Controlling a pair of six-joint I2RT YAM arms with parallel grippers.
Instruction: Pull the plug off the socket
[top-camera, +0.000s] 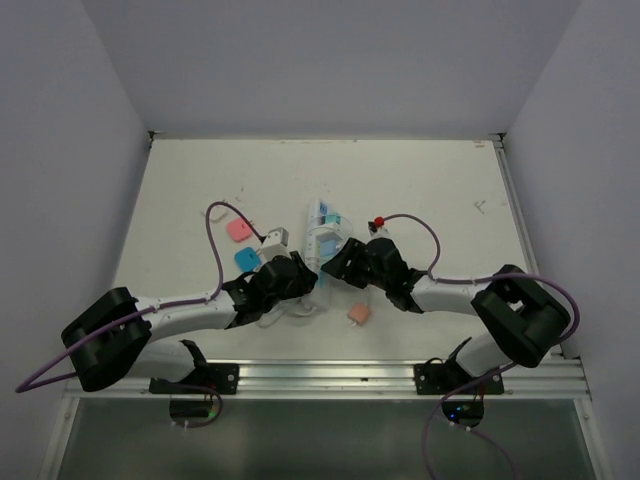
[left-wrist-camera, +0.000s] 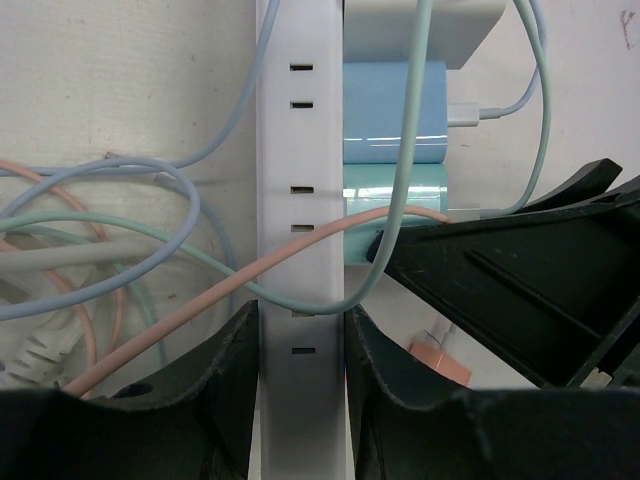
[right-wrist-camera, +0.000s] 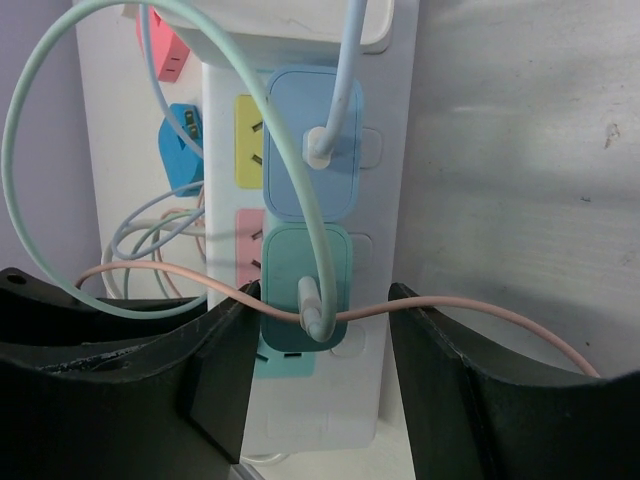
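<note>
Lilac-walled from nine to three o'clock, the off-white tabletop (top-camera: 430, 190) held the long white socket (top-camera: 322, 235), clamped by the left gripper (left-wrist-camera: 300, 340); the right gripper (right-wrist-camera: 325, 310) gaped around a teal plug (right-wrist-camera: 285, 265).

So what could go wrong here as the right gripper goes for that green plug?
1. The pink cable crosses the green plug between the right gripper's fingers, so closing could pinch it.
2. The left gripper seems to hold the socket near one end only, so the strip may lift or twist on the pull.
</note>
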